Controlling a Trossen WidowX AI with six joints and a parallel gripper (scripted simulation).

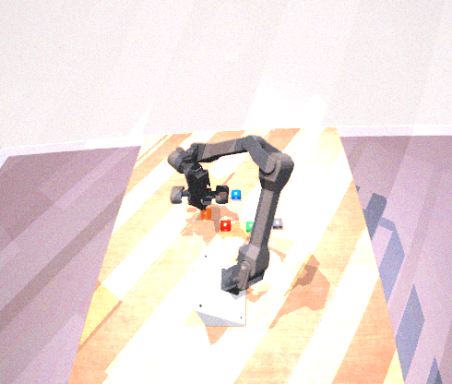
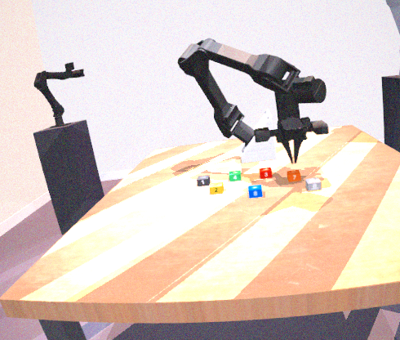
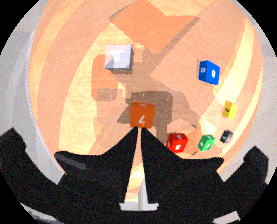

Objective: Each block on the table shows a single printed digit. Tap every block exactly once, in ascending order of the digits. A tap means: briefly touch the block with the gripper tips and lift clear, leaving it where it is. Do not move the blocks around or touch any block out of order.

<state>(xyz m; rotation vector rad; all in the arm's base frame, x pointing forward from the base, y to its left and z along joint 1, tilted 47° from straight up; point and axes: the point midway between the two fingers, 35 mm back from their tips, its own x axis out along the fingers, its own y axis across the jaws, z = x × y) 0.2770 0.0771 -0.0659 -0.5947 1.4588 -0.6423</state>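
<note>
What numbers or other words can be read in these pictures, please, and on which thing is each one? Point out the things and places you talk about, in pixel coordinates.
"1": dark grey block [image 1: 278, 224] [image 2: 203, 181] [image 3: 226, 136]
"2": yellow block [image 2: 216, 189] [image 3: 229, 109]
"3": red block [image 1: 225, 225] [image 2: 265, 173] [image 3: 177, 143]
"4": green block [image 1: 250, 226] [image 2: 235, 176] [image 3: 206, 143]
"7": orange block [image 1: 206, 214] [image 2: 294, 176] [image 3: 142, 114]
Blue block [image 1: 236, 195] [image 2: 255, 191] [image 3: 209, 73]: blurred, perhaps "8" or "6".
Light grey block [image 2: 313, 184] [image 3: 118, 57]: too blurred to read.
I can read no words or brands.

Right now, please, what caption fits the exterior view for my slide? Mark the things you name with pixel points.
End effector [image 1: 204, 209] [image 2: 294, 163] [image 3: 138, 129], closed and empty, poised above the orange block [image 1: 206, 214] [image 2: 294, 176] [image 3: 142, 114] marked 7.
</note>
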